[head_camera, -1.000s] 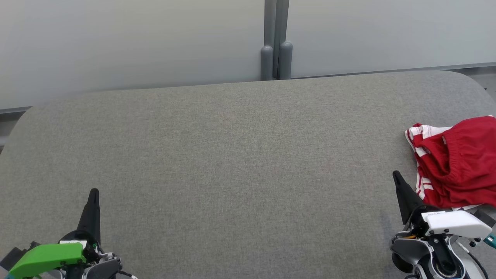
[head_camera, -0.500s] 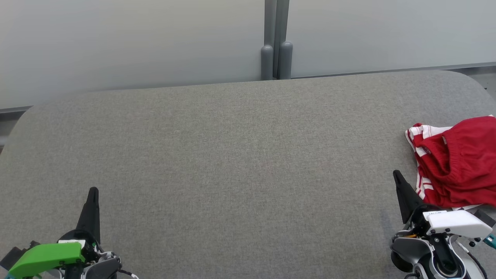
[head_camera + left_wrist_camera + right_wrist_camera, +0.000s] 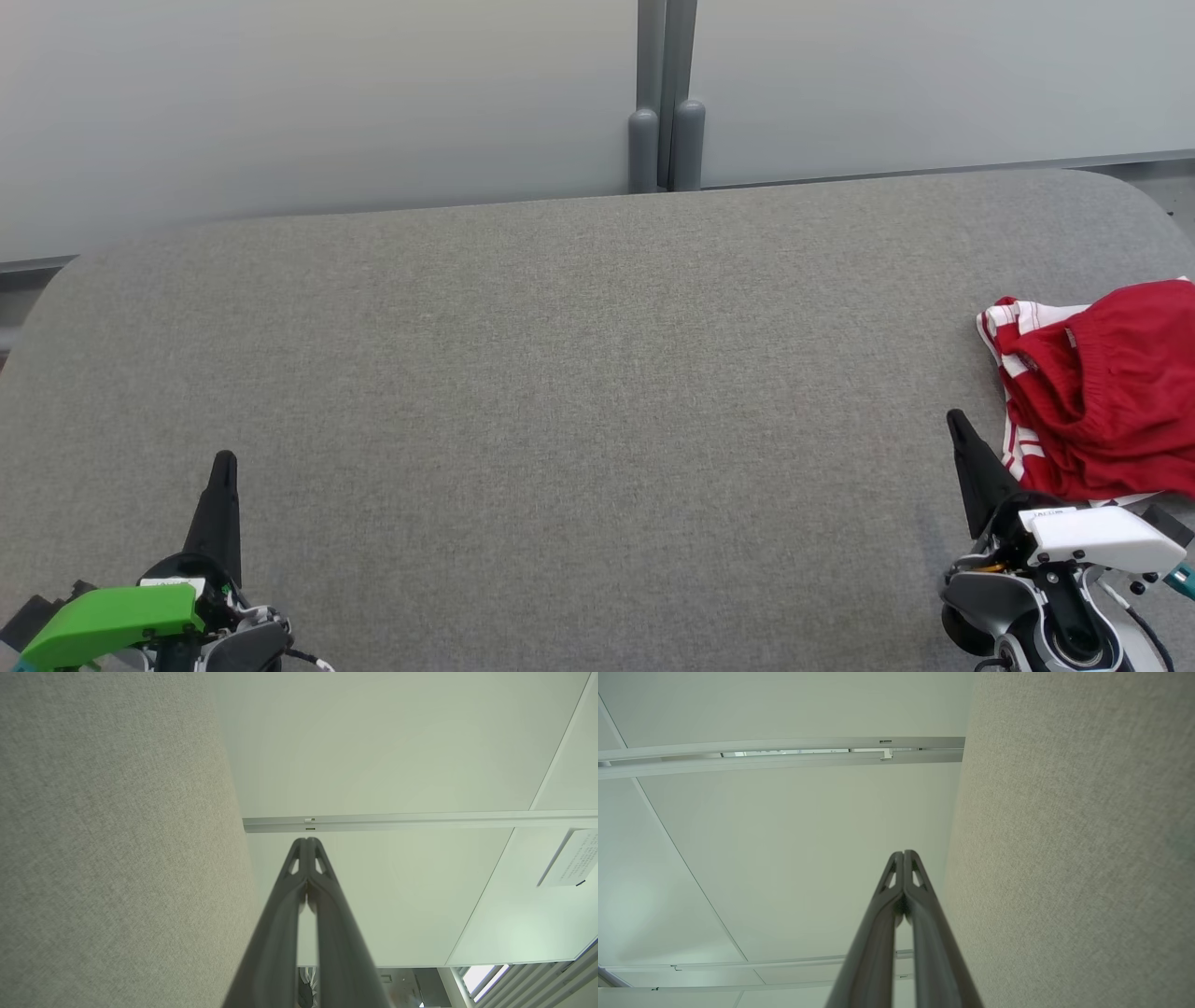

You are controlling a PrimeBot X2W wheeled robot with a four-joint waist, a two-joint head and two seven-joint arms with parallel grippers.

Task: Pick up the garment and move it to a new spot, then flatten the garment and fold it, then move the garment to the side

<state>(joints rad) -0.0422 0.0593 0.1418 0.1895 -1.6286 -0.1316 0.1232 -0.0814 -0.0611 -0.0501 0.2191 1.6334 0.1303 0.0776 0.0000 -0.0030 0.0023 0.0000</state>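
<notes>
Head view: red garment (image 3: 1102, 392) just beside closed right jaws, well apart from closed left jaws.

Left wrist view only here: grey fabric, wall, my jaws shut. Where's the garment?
Observer: The garment, red with white stripes, lies folded at the table's right edge.
Operator: Right arm holding it?
Observer: No. The right jaws are shut and empty, beside its near-left edge; I can't tell if they touch it.
Operator: Whole garment visible in head view?
Observer: No, its right side runs off the frame.
</notes>
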